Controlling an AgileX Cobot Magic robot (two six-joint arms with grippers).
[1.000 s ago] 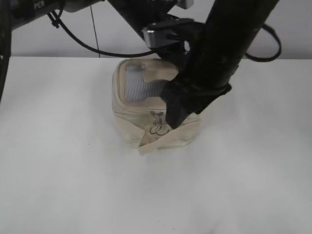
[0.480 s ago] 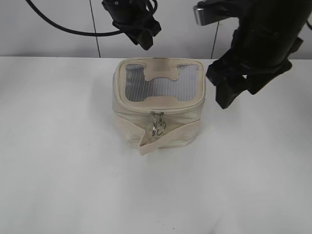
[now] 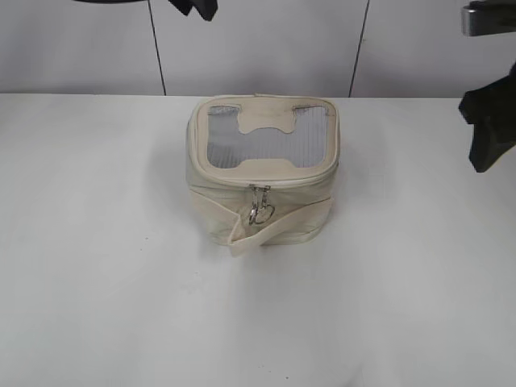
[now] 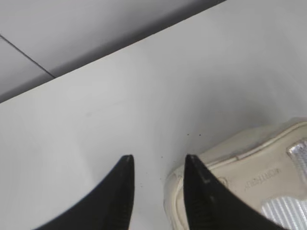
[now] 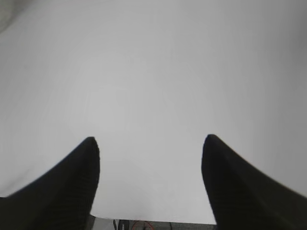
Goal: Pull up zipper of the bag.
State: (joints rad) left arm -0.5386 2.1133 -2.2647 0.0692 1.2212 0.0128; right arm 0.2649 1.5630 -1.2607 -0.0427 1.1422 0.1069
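The small boxy cream bag (image 3: 262, 197) stands in the middle of the white table, with a grey mesh top panel and a cream H-shaped patch. Its cream zipper track runs round the lid rim, and two silver sliders with ring pulls (image 3: 260, 206) hang together at the front, above the wide cream strap (image 3: 278, 227). My left gripper (image 4: 158, 160) is open and empty, high above the bag's corner (image 4: 249, 179); only its tip shows at the top of the exterior view (image 3: 200, 8). My right gripper (image 5: 149, 140) is wide open and empty over bare table, at the exterior view's right edge (image 3: 488, 129).
The white table (image 3: 105, 266) spreads on all sides of the bag. A grey panelled wall (image 3: 266, 48) stands behind it. The table's edge with some cables shows at the bottom of the right wrist view (image 5: 144, 224).
Both arms have drawn up and away from the bag: the right arm moved from over its front to the far right, the left arm rose out at the top. The ring pulls hang free.
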